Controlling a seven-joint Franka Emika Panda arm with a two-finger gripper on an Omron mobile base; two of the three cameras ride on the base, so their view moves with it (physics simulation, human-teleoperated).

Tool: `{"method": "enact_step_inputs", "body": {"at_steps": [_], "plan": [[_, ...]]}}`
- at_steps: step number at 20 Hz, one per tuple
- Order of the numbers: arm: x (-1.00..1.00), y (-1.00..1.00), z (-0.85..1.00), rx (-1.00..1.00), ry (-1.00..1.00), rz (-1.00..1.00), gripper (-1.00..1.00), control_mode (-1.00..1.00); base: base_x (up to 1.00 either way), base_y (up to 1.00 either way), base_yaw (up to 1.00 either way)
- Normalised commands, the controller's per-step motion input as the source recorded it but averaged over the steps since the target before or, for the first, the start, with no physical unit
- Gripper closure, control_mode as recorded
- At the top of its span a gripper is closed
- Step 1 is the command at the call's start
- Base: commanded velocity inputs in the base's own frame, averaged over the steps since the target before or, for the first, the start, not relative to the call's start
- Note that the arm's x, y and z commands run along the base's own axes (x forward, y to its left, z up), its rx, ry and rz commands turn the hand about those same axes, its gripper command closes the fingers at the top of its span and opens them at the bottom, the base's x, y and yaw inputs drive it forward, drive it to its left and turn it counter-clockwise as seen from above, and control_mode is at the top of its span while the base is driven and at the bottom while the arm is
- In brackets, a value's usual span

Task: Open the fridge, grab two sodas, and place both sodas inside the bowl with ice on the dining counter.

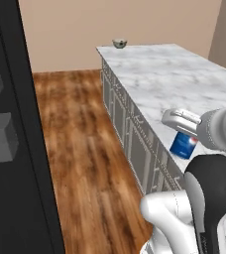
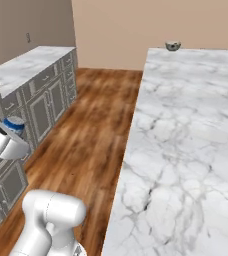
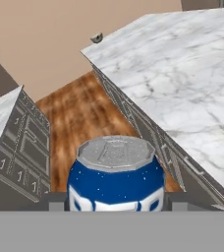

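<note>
My gripper (image 1: 183, 135) is shut on a small blue soda can (image 1: 185, 145) with a red-and-white logo and carries it beside the near edge of the dining counter (image 1: 184, 79). In the hand view the can (image 3: 115, 177) sits upright between the two dark fingertips (image 3: 55, 202). The right base view has the can (image 2: 13, 123) at the far left, on top of the white hand. The bowl (image 1: 119, 43) stands far off at the counter's far corner; it is also small in the other views, bowl (image 2: 172, 46), bowl (image 3: 97, 37). The black fridge (image 1: 30, 149) rises at the left.
A marble-topped wall counter with grey cabinets (image 2: 31, 65) runs along the left of the right base view. Wooden floor (image 1: 80, 149) lies between fridge and island. Grey panelled cabinet fronts (image 1: 130, 134) line the island's side.
</note>
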Motion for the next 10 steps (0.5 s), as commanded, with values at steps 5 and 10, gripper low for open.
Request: {"method": "enact_step_inputs", "body": {"at_steps": [5, 10], "plan": [[0.0, 0.0, 0.0, 0.0, 0.0, 0.0, 1.0, 1.0, 0.95, -0.63, 0.23], [0.0, 0.0, 0.0, 0.0, 0.0, 0.0, 1.0, 1.0, 1.0, -0.64, 0.2]]}}
